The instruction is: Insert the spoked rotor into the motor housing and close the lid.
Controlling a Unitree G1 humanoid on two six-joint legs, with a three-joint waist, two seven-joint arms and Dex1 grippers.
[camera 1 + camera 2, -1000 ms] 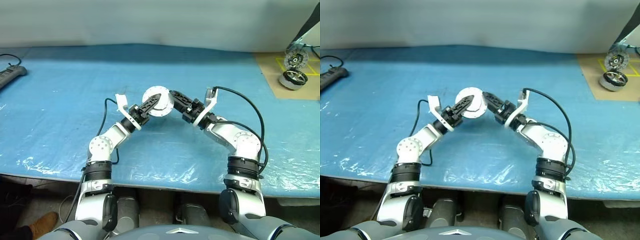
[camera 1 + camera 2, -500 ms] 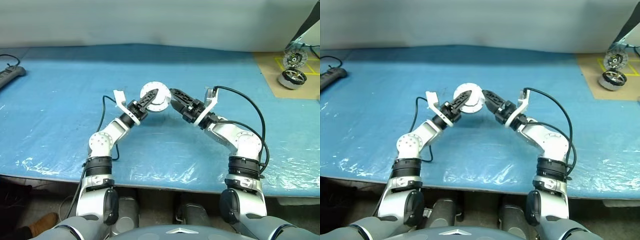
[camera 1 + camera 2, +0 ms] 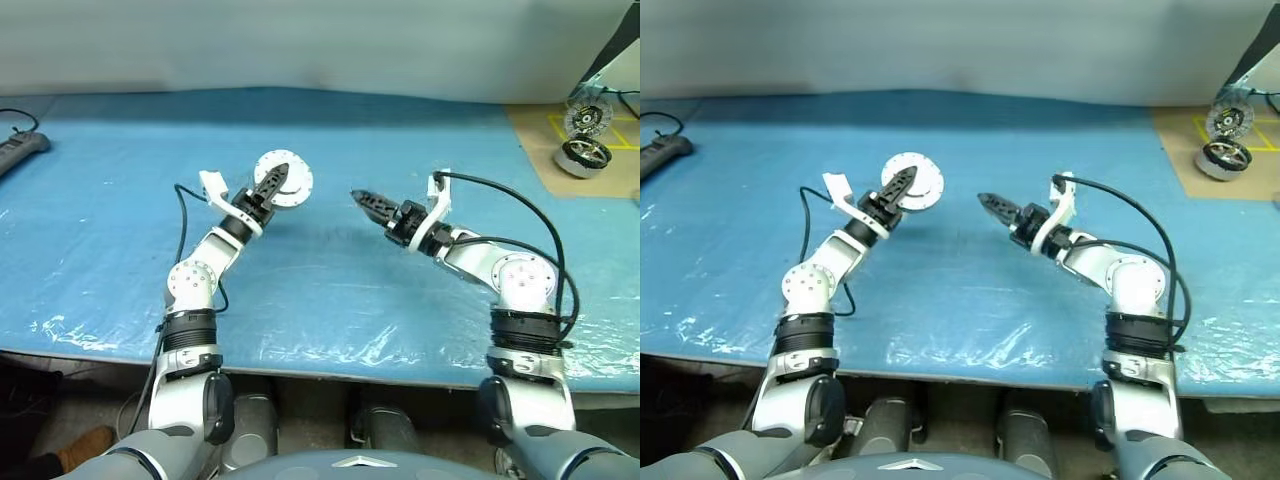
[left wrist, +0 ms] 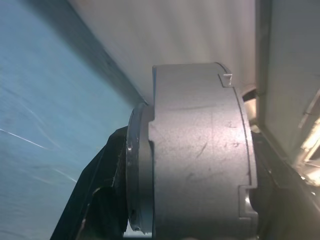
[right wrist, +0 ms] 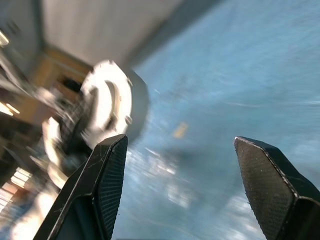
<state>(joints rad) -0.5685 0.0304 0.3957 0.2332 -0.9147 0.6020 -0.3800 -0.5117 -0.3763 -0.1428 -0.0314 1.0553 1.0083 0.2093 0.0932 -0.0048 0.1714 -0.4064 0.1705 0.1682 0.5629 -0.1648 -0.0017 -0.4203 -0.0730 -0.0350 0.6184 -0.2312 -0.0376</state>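
My left gripper [image 3: 278, 176] is shut on the motor housing [image 3: 297, 186], a short round silver cup held above the blue table [image 3: 330, 290] left of centre, its flat silver face turned towards the head camera. In the left wrist view the housing's grey side wall [image 4: 200, 165] sits between the fingers, with a thinner disc, apparently the lid [image 4: 136, 185], flush against one end. The spoked rotor is out of view. My right gripper [image 3: 358, 196] hangs open and empty to the right of the housing, well apart from it and pointing at it; its wrist view shows the housing [image 5: 107, 105] blurred beyond the spread fingers.
On a brown cardboard sheet [image 3: 545, 150] at the far right stands a second motor unit [image 3: 585, 156] with an upright disc [image 3: 581, 118] behind it. A dark power strip [image 3: 22, 151] lies at the table's far left. A pale wall runs behind the table.
Both grippers met at the housing in the middle. The right one has let go, opened and drawn back to the right; the left one has carried the housing to the left and farther away.
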